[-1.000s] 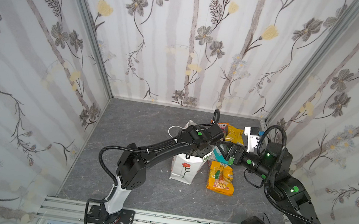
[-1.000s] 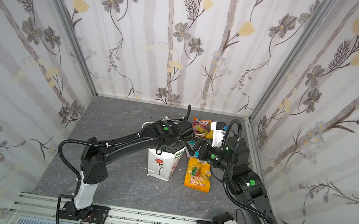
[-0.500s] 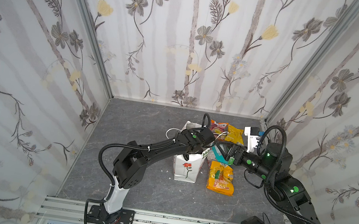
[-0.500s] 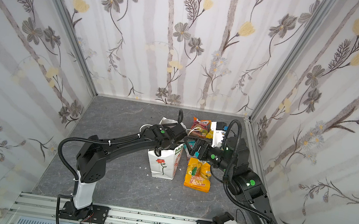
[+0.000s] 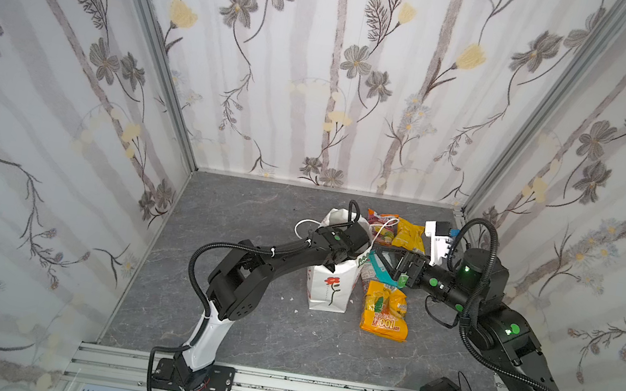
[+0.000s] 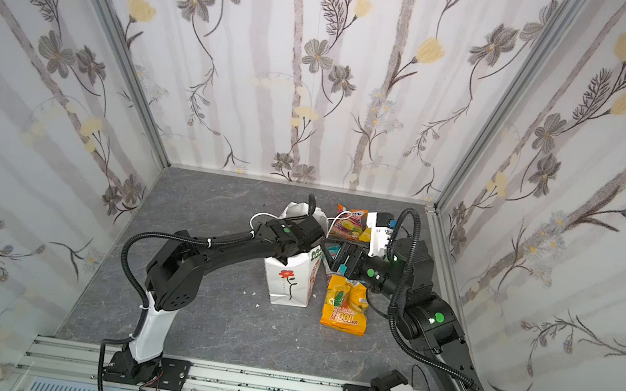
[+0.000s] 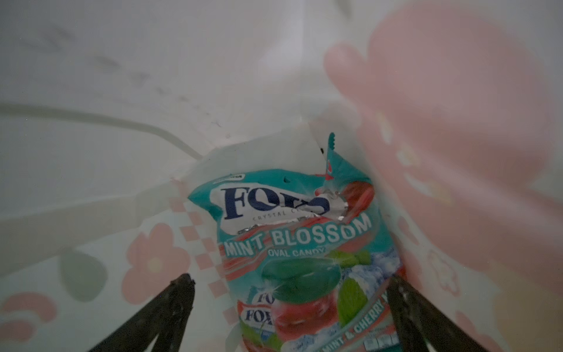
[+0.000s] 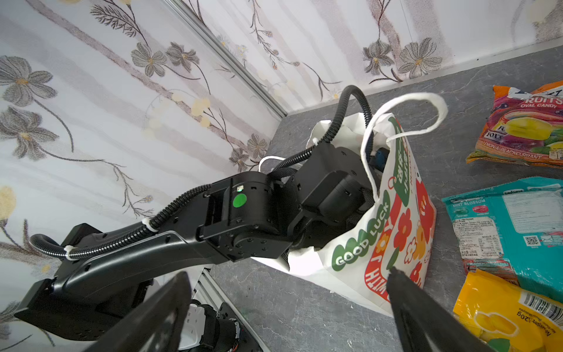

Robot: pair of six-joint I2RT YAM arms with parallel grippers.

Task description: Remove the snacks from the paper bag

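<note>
The white paper bag point(image 5: 331, 287) point(image 6: 289, 285) stands upright mid-floor. My left arm reaches down into its mouth, so its gripper is hidden in both top views. In the left wrist view my left gripper point(image 7: 289, 279) is open inside the bag, its jaws astride a light teal and red snack packet point(image 7: 292, 243) without pinching it. My right gripper point(image 5: 379, 261) point(image 8: 288, 272) hangs open and empty just right of the bag's printed side point(image 8: 396, 228). Outside lie an orange "100" packet point(image 5: 384, 310), a teal packet point(image 8: 511, 225), an orange-pink packet point(image 5: 382, 226) and a yellow one point(image 5: 408, 236).
Flowered walls close in the grey floor on three sides, and the right wall is near the packets. The arm mounting rail point(image 5: 274, 384) runs along the front edge. Small white scraps point(image 5: 289, 298) lie left of the bag.
My left gripper has gone from above the bag's rim down into the bag, and its jaws have spread wide. The right arm and the packets outside have stayed put.
</note>
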